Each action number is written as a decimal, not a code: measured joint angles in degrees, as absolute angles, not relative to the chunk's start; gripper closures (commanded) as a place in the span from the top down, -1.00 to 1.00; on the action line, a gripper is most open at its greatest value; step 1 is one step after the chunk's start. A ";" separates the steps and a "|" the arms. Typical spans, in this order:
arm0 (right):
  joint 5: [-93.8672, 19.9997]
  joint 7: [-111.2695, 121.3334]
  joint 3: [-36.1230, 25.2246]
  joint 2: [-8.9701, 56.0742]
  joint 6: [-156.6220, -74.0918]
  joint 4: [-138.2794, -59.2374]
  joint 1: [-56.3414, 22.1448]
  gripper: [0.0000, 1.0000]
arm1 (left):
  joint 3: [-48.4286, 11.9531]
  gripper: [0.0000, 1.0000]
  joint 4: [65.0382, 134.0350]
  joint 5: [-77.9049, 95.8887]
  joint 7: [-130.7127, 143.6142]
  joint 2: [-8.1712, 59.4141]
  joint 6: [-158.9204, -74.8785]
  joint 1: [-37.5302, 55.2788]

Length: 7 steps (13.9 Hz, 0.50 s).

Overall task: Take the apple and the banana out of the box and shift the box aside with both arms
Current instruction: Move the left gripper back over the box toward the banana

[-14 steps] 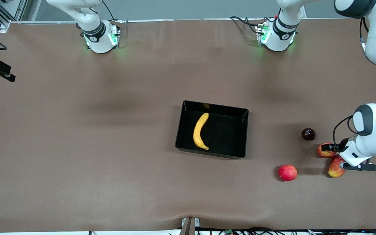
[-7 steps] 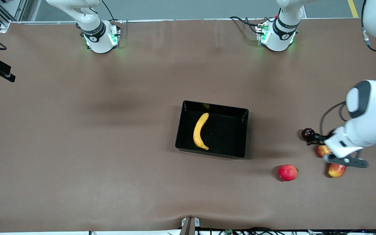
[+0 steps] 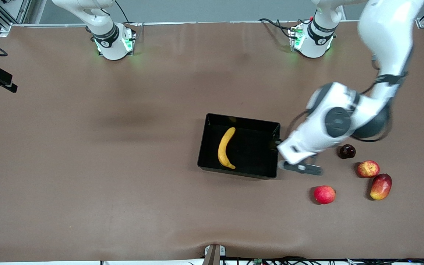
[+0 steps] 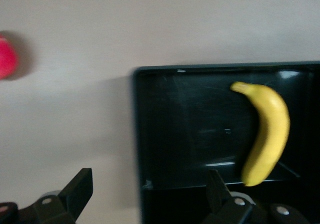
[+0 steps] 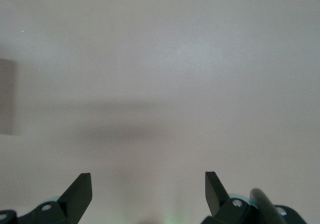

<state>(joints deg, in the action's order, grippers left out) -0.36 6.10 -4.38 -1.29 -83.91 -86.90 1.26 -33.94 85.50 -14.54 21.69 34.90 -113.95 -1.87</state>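
Observation:
The black box point(image 3: 276, 129) sits mid-table with the yellow banana point(image 3: 226, 148) lying inside it. My left gripper point(image 3: 278, 147) hangs open at the box's end wall on the left arm's side. In the left wrist view this gripper point(image 4: 148, 179) straddles the wall point(image 4: 137, 134), one finger over the table and one over the box floor, with the banana point(image 4: 265, 134) ahead. The mottled red-and-yellow apple point(image 3: 368, 169) rests on the table toward the left arm's end. My right gripper point(image 5: 148, 181) is open over bare table, holding nothing.
A plain red apple point(image 3: 324, 194) lies nearer the front camera than the box's end wall. A dark round fruit point(image 3: 347, 151) and an oblong red-yellow fruit point(image 3: 381, 186) lie beside the mottled apple. The arm bases point(image 3: 112, 42) stand along the table's back edge.
My left arm has swung from the group of fruits at its end of the table over to the box's end wall, its gripper staying open. The fruits have not moved.

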 measured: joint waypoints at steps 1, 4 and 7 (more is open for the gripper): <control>-0.36 6.10 -4.38 -1.29 -83.91 -86.89 1.26 1.00 | -33.79 1.00 85.25 -14.57 22.45 36.19 -115.90 -0.60; -0.36 6.10 -4.39 -1.29 -83.91 -86.89 1.26 1.00 | -32.65 1.00 85.03 -14.58 26.14 40.34 -122.59 2.51; -0.36 6.10 -4.39 -1.29 -83.91 -86.89 1.26 1.00 | -26.77 1.00 84.55 -14.58 29.86 43.20 -126.62 10.40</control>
